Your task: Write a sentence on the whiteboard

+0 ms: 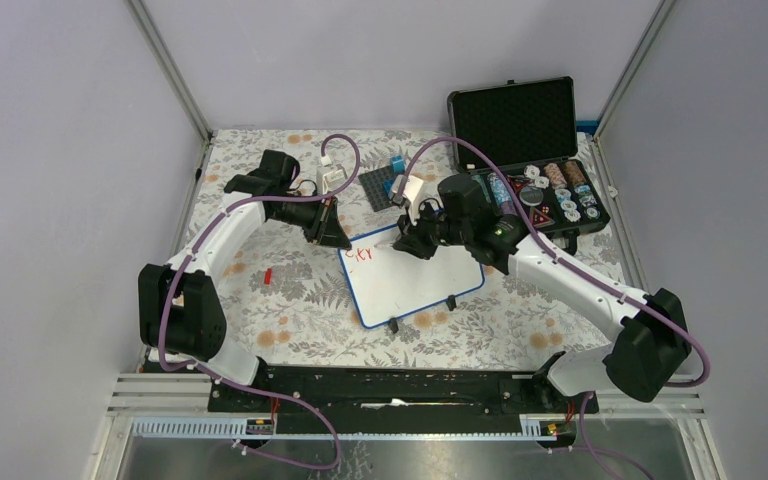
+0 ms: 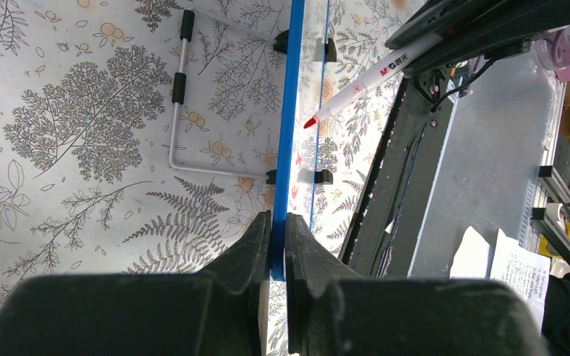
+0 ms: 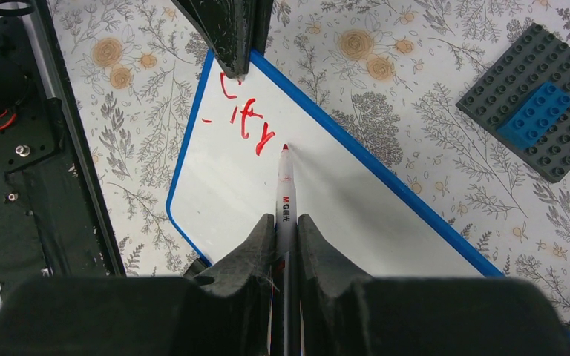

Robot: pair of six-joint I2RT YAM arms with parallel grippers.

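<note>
Now the whiteboard (image 1: pixel 420 285) lies central on the tabletop (image 1: pixel 290 310), its far-left rim pinched by the left pincer (image 2: pixel 278 222). The right pincer (image 3: pixel 287 222), clamped on the red marker (image 3: pixel 285 178), should press lightly, writing rightward from the red letters (image 3: pixel 245 122).

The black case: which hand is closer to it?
Right. The right hand holds a marker over the whiteboard, beside the case; the left hand grips the whiteboard's edge, farther away.
</note>
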